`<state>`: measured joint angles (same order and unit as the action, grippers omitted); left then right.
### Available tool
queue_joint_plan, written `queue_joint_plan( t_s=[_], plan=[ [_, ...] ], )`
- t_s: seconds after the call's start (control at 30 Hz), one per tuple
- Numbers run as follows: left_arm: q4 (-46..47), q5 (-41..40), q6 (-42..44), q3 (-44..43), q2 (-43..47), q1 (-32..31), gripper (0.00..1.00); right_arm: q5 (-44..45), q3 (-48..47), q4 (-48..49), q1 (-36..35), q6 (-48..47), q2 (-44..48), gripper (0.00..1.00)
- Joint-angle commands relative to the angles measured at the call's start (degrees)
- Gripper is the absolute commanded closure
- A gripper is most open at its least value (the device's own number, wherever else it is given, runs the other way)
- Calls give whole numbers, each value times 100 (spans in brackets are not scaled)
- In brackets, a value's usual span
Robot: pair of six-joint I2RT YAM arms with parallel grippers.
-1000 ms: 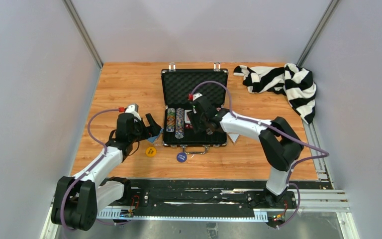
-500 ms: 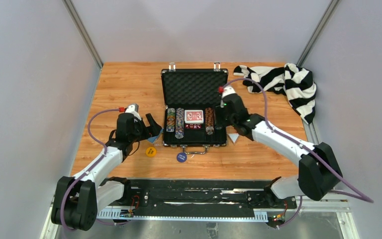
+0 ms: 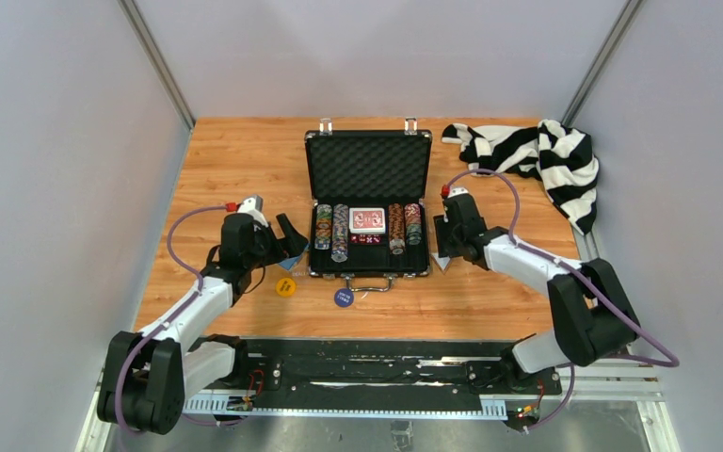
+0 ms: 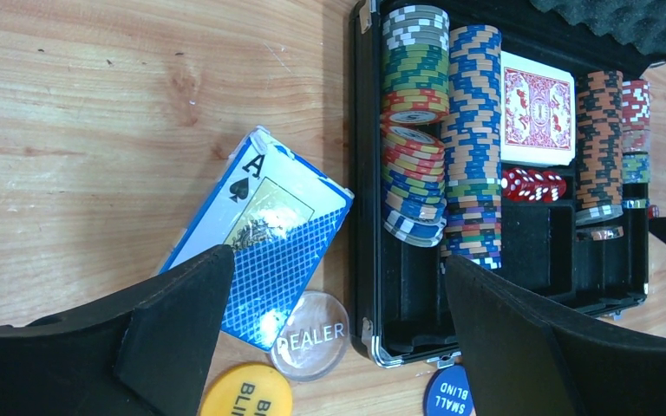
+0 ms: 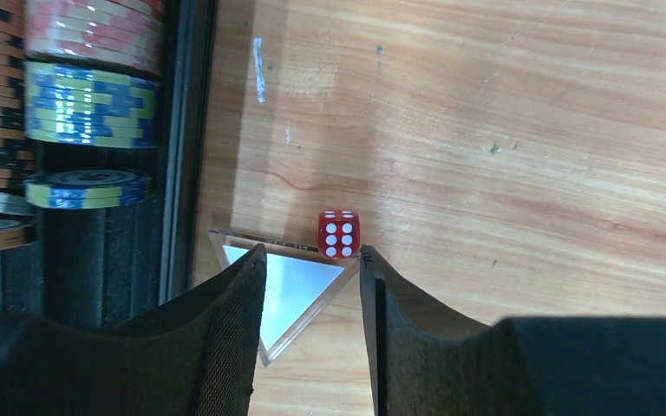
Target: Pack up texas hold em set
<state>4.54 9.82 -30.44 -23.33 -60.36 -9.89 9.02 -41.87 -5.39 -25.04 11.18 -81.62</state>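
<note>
The black briefcase [image 3: 313, 235] lies open mid-table, with rows of poker chips [image 4: 473, 139], a red card deck [image 4: 536, 117] and red dice [image 4: 533, 185] in its foam tray. Left of it on the wood lie a blue card deck [image 4: 256, 230], a clear dealer button [image 4: 310, 334], a yellow button [image 3: 285, 286] and a blue small-blind button [image 3: 343, 298]. My left gripper [image 4: 338, 257] hangs wide open over these, holding nothing. My right gripper [image 5: 312, 260] is low over the table right of the case, jaws partly apart and empty. A clear triangle [image 5: 299, 286] lies under them, a single red die [image 5: 338, 234] just past the fingertips.
A black-and-white striped cloth [image 3: 537, 155] is bunched at the back right corner. The case lid [image 3: 367, 162] lies open toward the back, and the metal handle [image 3: 369, 282] faces me. Grey walls close in the table on both sides.
My right arm swung out of the case to the table on its right and came down over the triangle and die. Its jaws narrowed. The left arm has not moved.
</note>
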Motion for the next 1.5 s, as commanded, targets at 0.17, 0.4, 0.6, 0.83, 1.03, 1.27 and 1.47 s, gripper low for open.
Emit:
queue_joint_plan(
  t_s=[0.17, 0.4, 0.6, 0.83, 1.03, 1.27, 1.47],
  plan=[
    [241, 151, -29, 61, -133, -31, 4, 98, 35, 237, 167, 67, -432, 57],
    [303, 232, -67, 61, -214, -31, 4, -60, 46, 355, 236, 110, -605, 61],
    [311, 224, -54, 59, -247, -31, 4, -77, 44, 373, 245, 123, -623, 70],
    [311, 227, -54, 63, -274, -31, 4, -155, 42, 303, 237, 191, -245, 80],
    [311, 231, -65, 65, -257, -30, 4, -273, -98, -34, 194, 195, 554, 81],
    [303, 252, -93, 59, -226, -31, 4, -233, -507, -36, -416, 389, 730, 85],
    [303, 262, -105, 75, -174, -31, 4, 200, -1499, -383, -1404, 353, -160, 84]
  ],
)
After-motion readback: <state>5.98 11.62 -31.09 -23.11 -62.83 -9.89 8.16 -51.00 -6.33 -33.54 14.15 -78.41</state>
